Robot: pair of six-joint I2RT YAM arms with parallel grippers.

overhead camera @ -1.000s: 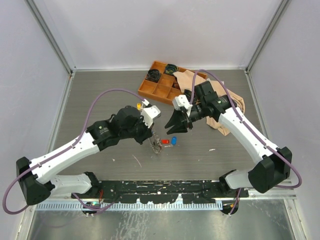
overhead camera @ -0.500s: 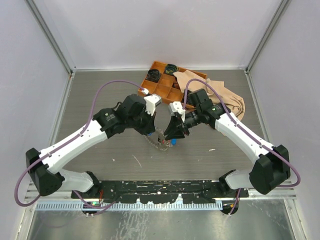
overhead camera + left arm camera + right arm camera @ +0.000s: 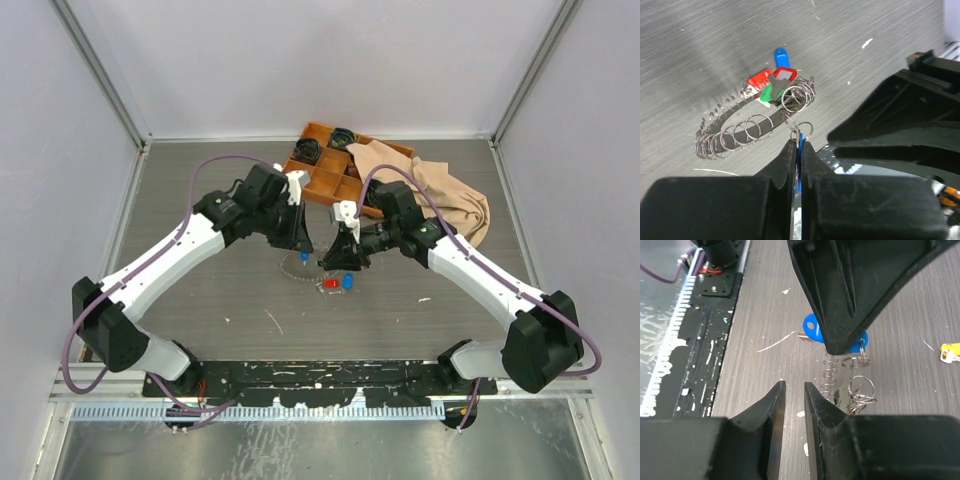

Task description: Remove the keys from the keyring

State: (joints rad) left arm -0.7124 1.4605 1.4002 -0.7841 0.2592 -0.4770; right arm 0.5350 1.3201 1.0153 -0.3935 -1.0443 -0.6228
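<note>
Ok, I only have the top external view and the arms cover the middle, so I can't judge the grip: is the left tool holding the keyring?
Observer: Yes. In the left wrist view, the left tool is shut on a blue-capped key on a small ring at the near edge of the keyring.
Operator: And the right tool?
Observer: The right wrist view shows the right tool slightly open, with nothing in the gap.
Operator: Any cap colours that I'm missing?
Observer: A green-capped key lies beside the red-capped keys at the ring's far side.
</note>
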